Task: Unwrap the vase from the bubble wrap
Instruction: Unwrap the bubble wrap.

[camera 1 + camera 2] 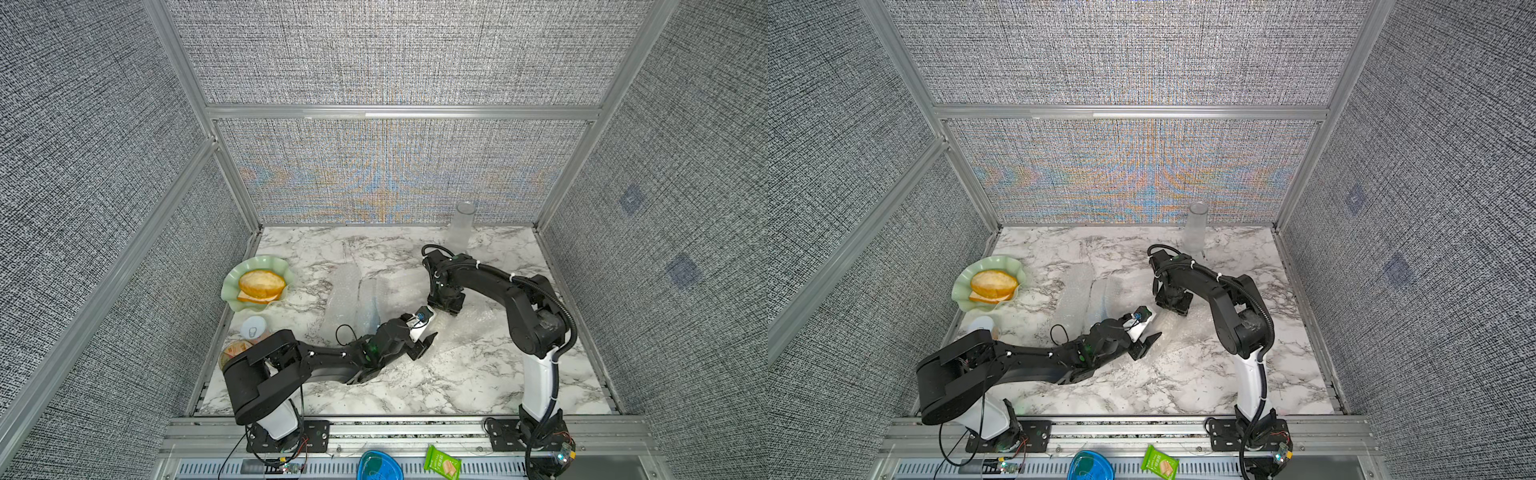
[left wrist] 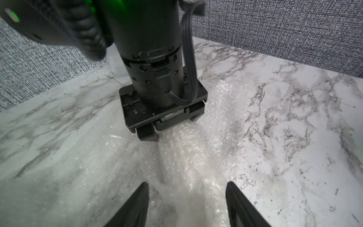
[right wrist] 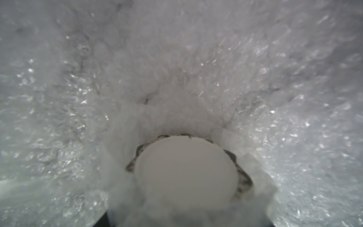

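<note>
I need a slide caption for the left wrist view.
Right gripper grips bunched bubble wrap on marble table; left gripper open.

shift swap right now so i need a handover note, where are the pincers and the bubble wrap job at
Left pincer: open, fingers either side of the bubble wrap, not gripping.
Right pincer: pointing down, shut on the bubble wrap.
Things: the bundled wrap lies on the marble table between the arms. A white round end shows inside it in the right wrist view. Loose sheets lie beside it.
Done: one end exposed.
Left: pull the wrap off; what is inside is mostly covered.
</note>
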`<act>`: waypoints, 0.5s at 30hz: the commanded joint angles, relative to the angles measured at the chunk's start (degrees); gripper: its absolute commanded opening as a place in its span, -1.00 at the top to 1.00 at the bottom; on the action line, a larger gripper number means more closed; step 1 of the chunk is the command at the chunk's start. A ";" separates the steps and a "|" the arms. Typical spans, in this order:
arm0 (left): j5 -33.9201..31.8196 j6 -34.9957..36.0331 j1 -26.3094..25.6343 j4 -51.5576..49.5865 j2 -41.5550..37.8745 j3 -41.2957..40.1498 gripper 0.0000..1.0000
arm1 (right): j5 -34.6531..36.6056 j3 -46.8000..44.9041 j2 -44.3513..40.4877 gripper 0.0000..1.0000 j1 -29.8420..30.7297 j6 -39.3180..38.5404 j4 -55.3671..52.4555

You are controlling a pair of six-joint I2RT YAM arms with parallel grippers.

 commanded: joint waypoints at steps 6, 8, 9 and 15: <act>-9.82 11.06 -5.38 5.53 5.24 2.97 -0.31 | -2.77 -0.69 0.38 0.22 -0.25 0.86 1.19; -11.01 13.40 -6.48 6.15 6.47 3.62 -0.32 | -3.12 -0.83 0.50 0.22 -0.34 0.82 1.53; -11.61 14.42 -7.06 5.98 7.19 4.17 -0.32 | -3.38 -0.81 0.63 0.22 -0.42 0.80 1.65; -19.66 18.23 -10.52 6.40 12.08 7.48 -0.31 | -4.05 -1.22 0.79 0.22 -0.68 0.53 2.55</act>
